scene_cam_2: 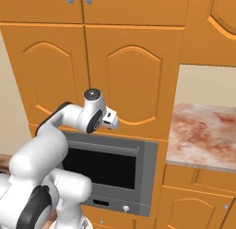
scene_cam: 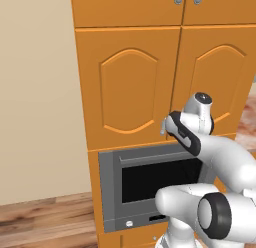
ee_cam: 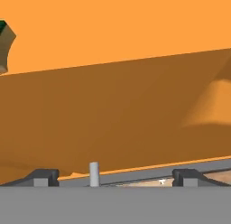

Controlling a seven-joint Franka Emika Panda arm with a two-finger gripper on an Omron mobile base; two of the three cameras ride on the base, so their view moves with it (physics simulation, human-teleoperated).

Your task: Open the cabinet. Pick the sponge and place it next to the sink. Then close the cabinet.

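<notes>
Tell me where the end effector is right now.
In the right base view, the end effector is open at the lower edge of the cabinet, close to its right-hand door, just above the oven.

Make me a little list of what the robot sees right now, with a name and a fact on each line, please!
cabinet: tall orange cupboard, both arched doors shut
door knob: small silver peg, standing between the fingertips in the hand view
gripper: open, up close to the door's lower edge
oven: grey, dark window, right below the cabinet
counter: reddish marbled top, to the right of the cabinet
sponge: cannot be seen for sure; a greenish corner shows at the hand view's edge
task step: opening not yet done
</notes>
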